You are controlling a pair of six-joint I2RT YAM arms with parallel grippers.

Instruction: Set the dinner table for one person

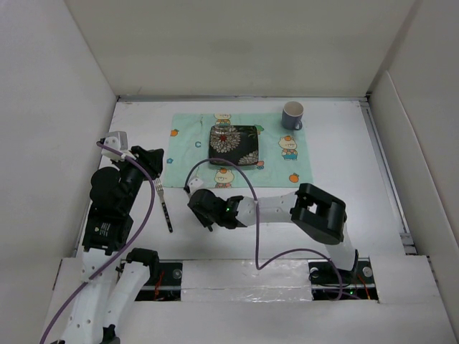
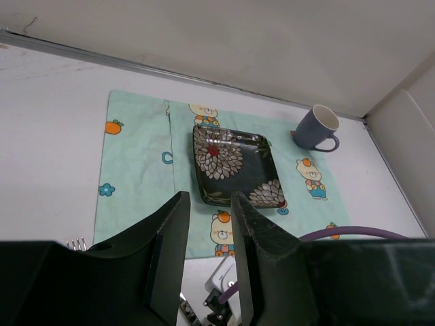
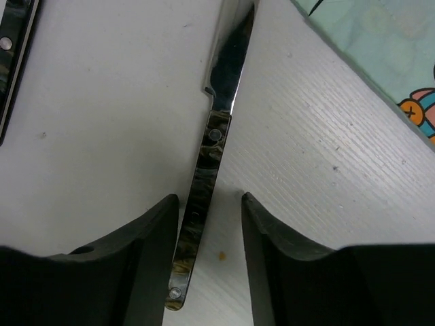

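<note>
Your enclosure, item by item.

- Back wall (image 1: 237,43): plain white matte panel.
- Left wall (image 1: 43,122): white panel that meets the back wall at a shaded corner.
- Right wall (image 1: 439,64): white, with a separate white panel (image 1: 405,143) standing at an angle just inside it.
- Metal strip (image 1: 244,97): thin and grey, running along the foot of the back wall.
- Rail (image 1: 387,179): pale, along the right edge of the surface.
- Dinner table (image 1: 351,193): flat white top. Your right wrist view shows fine grain lines and small specks.
- Ledge (image 1: 244,295): white board across the near edge, with shiny tape (image 1: 244,269) along its far side.
- Light: even, from above, with soft shadows.
</note>
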